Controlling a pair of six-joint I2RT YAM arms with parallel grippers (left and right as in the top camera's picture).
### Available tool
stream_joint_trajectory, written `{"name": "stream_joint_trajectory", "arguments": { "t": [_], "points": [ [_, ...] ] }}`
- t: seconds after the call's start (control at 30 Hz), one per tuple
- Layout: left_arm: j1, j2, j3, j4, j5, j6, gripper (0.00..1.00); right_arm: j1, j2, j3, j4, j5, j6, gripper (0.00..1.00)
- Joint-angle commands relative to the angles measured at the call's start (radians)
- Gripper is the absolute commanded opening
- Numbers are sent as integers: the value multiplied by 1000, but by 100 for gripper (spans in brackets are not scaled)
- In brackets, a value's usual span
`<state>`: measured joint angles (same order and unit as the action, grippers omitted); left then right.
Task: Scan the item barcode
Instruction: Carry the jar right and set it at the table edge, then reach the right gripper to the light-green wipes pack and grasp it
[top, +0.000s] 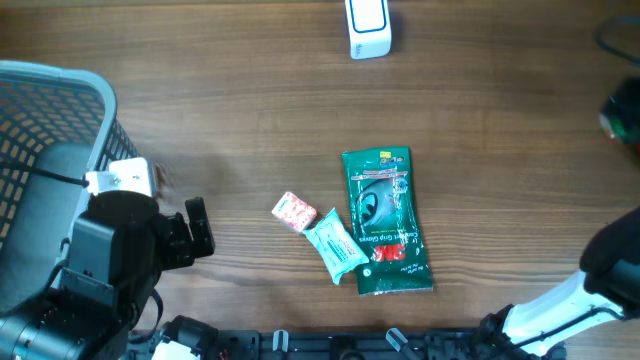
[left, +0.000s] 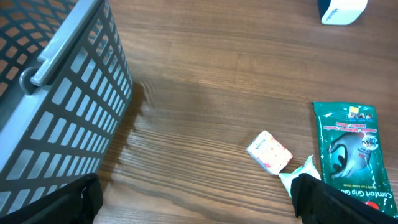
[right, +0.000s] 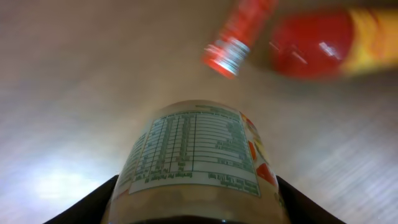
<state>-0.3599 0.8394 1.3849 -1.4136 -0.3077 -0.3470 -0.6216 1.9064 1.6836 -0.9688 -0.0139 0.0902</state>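
Overhead: a brown wooden bench (top: 230, 90) carries a white box-shaped scanner (top: 368, 28) at the top edge, near the centre. Below the middle lies a green plastic glove packet (top: 387, 222). A small pale-teal sachet (top: 335, 248) rests against its left edge, and a small pink-and-white packet (top: 294, 211) sits just beside the sachet. A grey mesh basket (top: 50, 120) fills the upper left. Below it the black left gripper (top: 195, 235) points right, apart from the packets. The right arm (top: 560, 308) shows as a white and black link at lower right, with its gripper partly in view at the right edge.

Left wrist: the left gripper stands wide, its dark fingers (left: 74, 202) in the two bottom corners with mostly bare bench between them. The basket is at left, the pink-and-white packet right of centre, the glove packet at the right edge and the scanner in the upper right corner.

Right wrist: the right gripper (right: 196, 208) is closed partway on a pale round jar with a printed nutrition label (right: 196, 149). Its black fingers (right: 102, 202) press the jar's two sides at bottom centre. Two blurred red bottles (right: 323, 40) lie on the bench at upper right.
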Motion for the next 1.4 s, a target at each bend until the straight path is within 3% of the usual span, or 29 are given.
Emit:
{"name": "stream_joint_trajectory", "arguments": {
  "t": [0.0, 0.2, 0.23, 0.27, 0.3, 0.43, 0.6, 0.87, 0.97, 1.1, 1.27, 1.37],
  "points": [
    [4, 0, 0, 2, 4, -9, 100, -92, 37, -102, 42, -1, 14, 59],
    [4, 0, 0, 2, 4, -9, 100, -188, 91, -241, 209, -1, 15, 67],
    [4, 0, 0, 2, 4, -9, 100, -197, 91, -236, 213, -1, 14, 74],
    [4, 0, 0, 2, 4, -9, 100, -201, 90, -218, 204, -2, 15, 93],
    [4, 0, 0, 2, 4, -9, 100, -201, 88, -192, 183, -2, 18, 100],
    [4, 0, 0, 2, 4, -9, 100, -181, 22, -66, 69, -24, 103, 100],
    [4, 0, 0, 2, 4, -9, 100, -89, -164, 3, -84, -196, 152, 100],
    [4, 0, 0, 2, 4, -9, 100, 363, -427, 2, -343, -198, 152, 100],
    [4, 0, 0, 2, 4, -9, 100, 594, -440, -10, -423, -204, 270, 100],
    [4, 0, 0, 2, 4, -9, 100, 866, -436, -122, -401, -337, 323, 100],
    [4, 0, 0, 2, 4, -9, 100, 1202, -436, -355, -280, -315, 595, 100],
    [4, 0, 0, 2, 5, -9, 100, 1327, -436, -383, -231, -363, 735, 100]
  ]
}}
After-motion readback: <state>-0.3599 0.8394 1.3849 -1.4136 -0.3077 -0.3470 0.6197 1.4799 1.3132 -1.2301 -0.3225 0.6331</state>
